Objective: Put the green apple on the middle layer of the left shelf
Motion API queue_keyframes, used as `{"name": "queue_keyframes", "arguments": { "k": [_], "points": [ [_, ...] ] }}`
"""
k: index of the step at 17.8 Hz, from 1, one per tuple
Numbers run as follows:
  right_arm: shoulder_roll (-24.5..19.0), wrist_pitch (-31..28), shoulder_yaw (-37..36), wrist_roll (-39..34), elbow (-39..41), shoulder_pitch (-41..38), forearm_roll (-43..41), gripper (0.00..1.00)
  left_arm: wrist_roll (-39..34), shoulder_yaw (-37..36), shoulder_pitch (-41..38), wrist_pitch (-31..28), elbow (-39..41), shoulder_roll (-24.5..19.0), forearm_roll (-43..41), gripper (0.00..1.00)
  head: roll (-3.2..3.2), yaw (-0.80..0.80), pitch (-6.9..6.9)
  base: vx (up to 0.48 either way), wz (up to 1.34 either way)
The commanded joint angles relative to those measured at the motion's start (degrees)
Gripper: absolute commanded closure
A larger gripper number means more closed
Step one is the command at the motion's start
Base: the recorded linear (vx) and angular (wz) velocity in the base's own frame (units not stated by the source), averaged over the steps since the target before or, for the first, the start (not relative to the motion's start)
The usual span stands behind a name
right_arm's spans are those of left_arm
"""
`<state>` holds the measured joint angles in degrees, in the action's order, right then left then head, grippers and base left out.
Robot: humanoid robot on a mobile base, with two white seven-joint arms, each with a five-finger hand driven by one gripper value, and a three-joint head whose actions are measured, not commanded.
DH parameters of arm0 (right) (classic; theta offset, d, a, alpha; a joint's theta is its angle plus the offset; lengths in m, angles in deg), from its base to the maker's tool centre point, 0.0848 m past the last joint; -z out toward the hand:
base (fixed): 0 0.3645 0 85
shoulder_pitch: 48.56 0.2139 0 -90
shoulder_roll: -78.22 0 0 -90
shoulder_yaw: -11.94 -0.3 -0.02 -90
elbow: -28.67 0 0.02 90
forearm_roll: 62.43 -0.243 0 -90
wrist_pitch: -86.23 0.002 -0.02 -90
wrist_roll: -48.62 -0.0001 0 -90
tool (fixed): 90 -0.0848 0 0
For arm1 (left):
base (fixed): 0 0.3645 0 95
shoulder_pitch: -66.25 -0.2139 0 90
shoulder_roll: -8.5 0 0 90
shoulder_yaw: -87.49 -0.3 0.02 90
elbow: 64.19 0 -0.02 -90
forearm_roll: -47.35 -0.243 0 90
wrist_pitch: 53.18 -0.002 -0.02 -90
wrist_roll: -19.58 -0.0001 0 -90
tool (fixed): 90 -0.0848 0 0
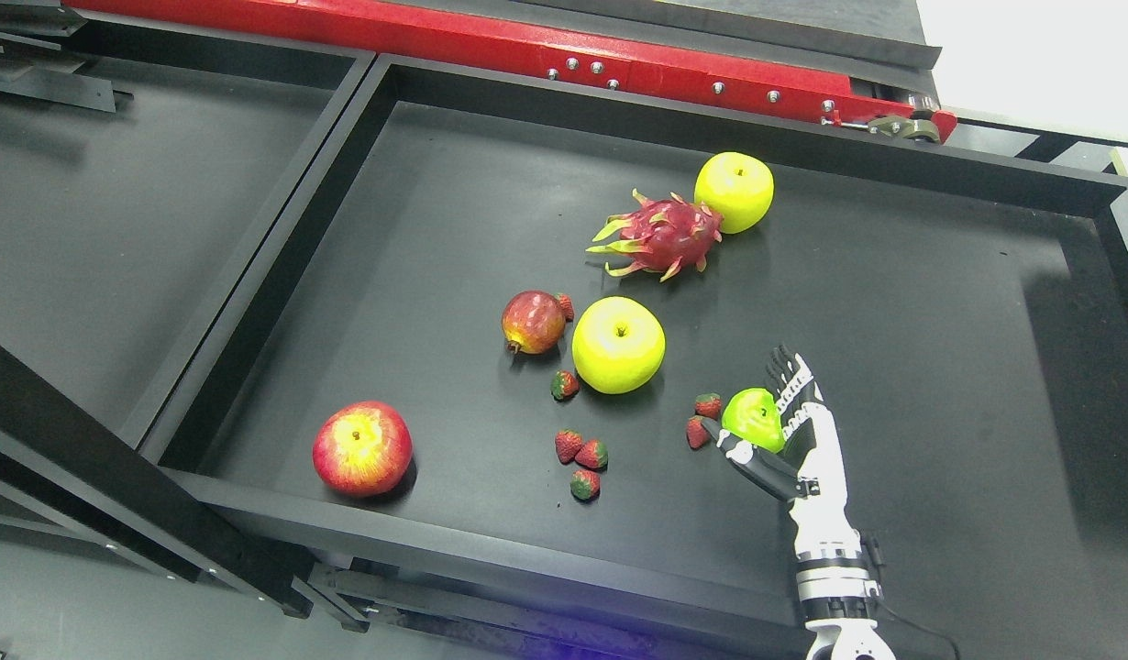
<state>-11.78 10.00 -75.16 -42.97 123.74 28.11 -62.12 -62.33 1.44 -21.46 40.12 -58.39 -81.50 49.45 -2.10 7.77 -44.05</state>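
I count three green apples point(618, 345) point(735, 192) point(753, 419), one red apple point(362, 448), one pomegranate point(533, 322), one dragon fruit point(660, 236), and seven strawberries point(565, 385) point(569, 446) point(592, 454) point(584, 485) point(708, 405) point(696, 432) point(565, 306) on my feed.

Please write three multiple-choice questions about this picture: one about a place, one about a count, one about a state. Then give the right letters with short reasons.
1. Where does the dragon fruit lie?
A. against the far yellow-green apple
B. beside the large red apple
C. outside the tray

2. How many strawberries show?
A. two
B. four
C. seven

3. What is the right hand doing?
A. resting open, away from fruit
B. held open around the small green apple
C. holding a strawberry

Answers: 1 A, the two fruits touch. 2 C, seven small red berries are scattered mid-tray. 3 B, fingers and thumb flank that apple.
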Motion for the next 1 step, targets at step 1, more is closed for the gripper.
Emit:
{"name": "queue_keyframes", "arguments": {
  "k": [1],
  "points": [
    [1.0, -0.3, -0.3, 0.0, 2.2, -0.7, 0.3, 0.00, 0.0, 0.0, 0.0, 0.0, 0.0, -1.0, 0.0, 0.00, 0.00, 0.00, 0.00, 0.000, 0.00]
  ]
}}
